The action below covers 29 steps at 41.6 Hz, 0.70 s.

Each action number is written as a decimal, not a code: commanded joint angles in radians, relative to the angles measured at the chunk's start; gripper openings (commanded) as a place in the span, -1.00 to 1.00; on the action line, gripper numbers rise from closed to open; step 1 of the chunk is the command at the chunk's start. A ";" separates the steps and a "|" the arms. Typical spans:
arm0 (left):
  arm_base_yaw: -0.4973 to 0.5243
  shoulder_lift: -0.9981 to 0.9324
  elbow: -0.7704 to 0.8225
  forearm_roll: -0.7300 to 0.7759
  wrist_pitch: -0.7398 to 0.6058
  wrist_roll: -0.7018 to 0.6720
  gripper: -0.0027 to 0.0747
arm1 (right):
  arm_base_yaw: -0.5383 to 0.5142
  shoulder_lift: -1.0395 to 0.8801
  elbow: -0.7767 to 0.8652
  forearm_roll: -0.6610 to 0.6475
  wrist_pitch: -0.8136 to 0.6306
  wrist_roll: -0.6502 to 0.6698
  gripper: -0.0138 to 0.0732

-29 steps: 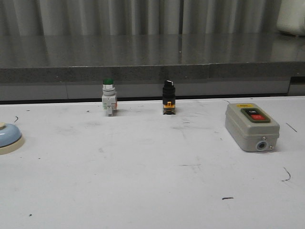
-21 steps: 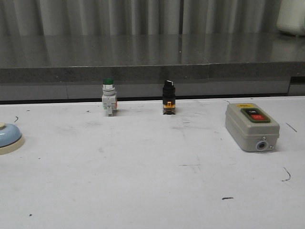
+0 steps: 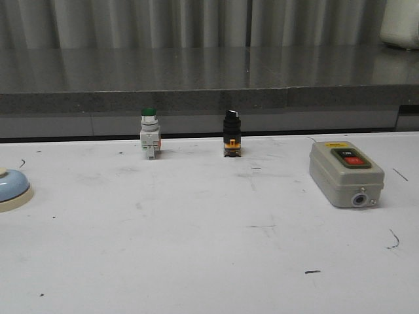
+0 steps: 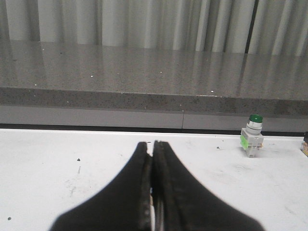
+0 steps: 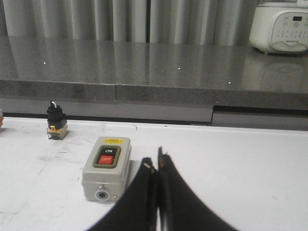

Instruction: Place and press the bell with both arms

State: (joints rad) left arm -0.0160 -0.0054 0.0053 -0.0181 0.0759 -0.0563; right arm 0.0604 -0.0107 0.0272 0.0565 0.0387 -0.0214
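Note:
The light-blue bell [image 3: 12, 188] with a cream base and knob sits on the white table at the far left edge of the front view, partly cut off. It does not show in either wrist view. My left gripper [image 4: 153, 144] is shut and empty, well above the table, with the green-capped push button off to one side. My right gripper [image 5: 156, 161] is shut and empty, well short of the grey switch box. Neither arm shows in the front view.
A green-capped push button [image 3: 149, 133] and a black selector switch [image 3: 231, 133] stand at the table's back edge. A grey switch box [image 3: 345, 173] with ON and OFF buttons lies at the right. A dark stone ledge [image 3: 209, 85] runs behind the table.

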 commanded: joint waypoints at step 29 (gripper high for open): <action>0.000 0.264 -0.654 -0.008 0.340 -0.005 -0.98 | -0.008 0.292 -0.623 -0.004 0.374 -0.014 -0.82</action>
State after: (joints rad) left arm -0.0160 0.1842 -0.5607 -0.0181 0.3997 -0.0563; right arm 0.0565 0.2131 -0.5258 0.0565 0.4341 -0.0297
